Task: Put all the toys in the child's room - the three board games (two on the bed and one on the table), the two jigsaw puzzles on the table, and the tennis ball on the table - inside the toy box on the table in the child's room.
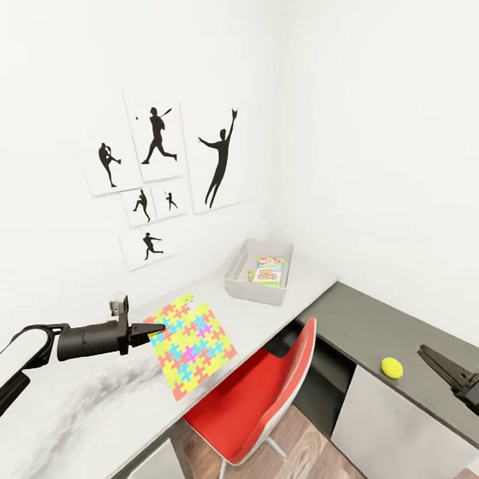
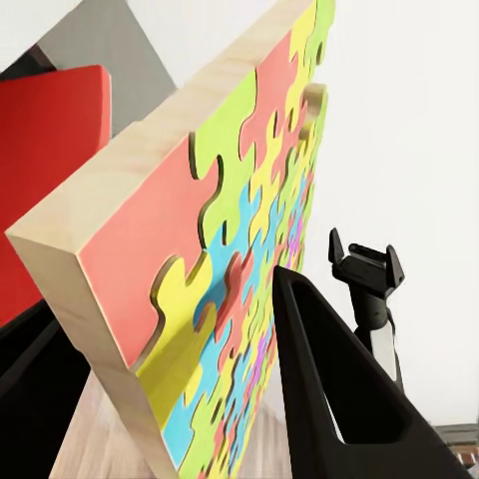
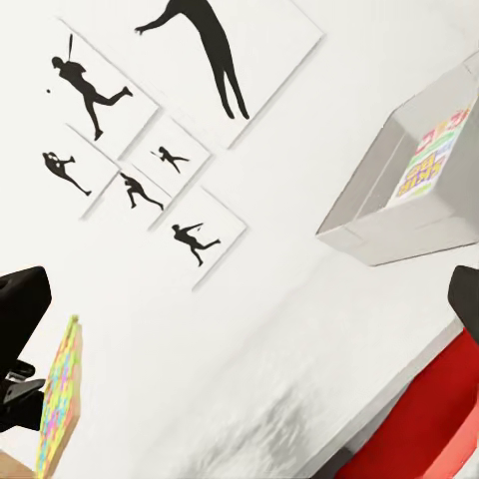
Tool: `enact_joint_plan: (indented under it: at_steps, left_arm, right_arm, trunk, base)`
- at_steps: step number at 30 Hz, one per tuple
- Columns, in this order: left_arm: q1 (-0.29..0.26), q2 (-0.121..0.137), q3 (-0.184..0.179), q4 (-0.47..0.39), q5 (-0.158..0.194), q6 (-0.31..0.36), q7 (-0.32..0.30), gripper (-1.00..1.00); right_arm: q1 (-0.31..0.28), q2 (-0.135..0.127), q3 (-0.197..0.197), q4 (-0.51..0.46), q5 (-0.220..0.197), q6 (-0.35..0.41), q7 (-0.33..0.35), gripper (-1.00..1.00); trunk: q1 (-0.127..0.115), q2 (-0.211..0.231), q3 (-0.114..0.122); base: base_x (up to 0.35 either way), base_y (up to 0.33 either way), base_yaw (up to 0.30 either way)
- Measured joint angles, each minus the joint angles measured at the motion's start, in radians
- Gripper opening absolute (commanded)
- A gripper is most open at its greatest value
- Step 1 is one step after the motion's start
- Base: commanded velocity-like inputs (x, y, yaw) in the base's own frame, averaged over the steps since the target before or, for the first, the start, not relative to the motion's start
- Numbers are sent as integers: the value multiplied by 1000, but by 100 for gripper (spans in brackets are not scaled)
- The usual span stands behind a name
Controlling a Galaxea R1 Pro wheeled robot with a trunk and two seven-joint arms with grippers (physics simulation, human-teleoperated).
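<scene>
My left gripper (image 1: 157,330) is shut on the near edge of a multicoloured jigsaw puzzle (image 1: 193,343), holding it tilted over the pale table (image 1: 80,411). In the left wrist view the puzzle (image 2: 190,230) sits between the two dark fingers (image 2: 339,399). The grey toy box (image 1: 254,289) stands at the table's far end against the wall, with a printed board game (image 1: 269,271) inside. The tennis ball (image 1: 391,367) lies on the lower dark grey end unit. My right gripper (image 1: 428,355) hovers open just right of the ball.
A red chair (image 1: 272,390) is tucked under the desk between the two arms. Black silhouette sports pictures (image 1: 158,170) hang on the white wall behind the table. The end unit (image 1: 366,318) runs along the right wall.
</scene>
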State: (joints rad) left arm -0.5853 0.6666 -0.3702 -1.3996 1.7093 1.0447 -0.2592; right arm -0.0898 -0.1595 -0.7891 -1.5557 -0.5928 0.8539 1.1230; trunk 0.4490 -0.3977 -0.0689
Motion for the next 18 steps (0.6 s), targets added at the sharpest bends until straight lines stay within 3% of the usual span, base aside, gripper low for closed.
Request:
enact_joint_plan:
  at_steps: [18]
  left_arm:
    - [0,0,-2,0,-1,-2,0,-100]
  right_arm:
    - [0,1,0,0,0,-3,3,100]
  trunk:
    - [0,0,5]
  base:
    - [235,-249,271]
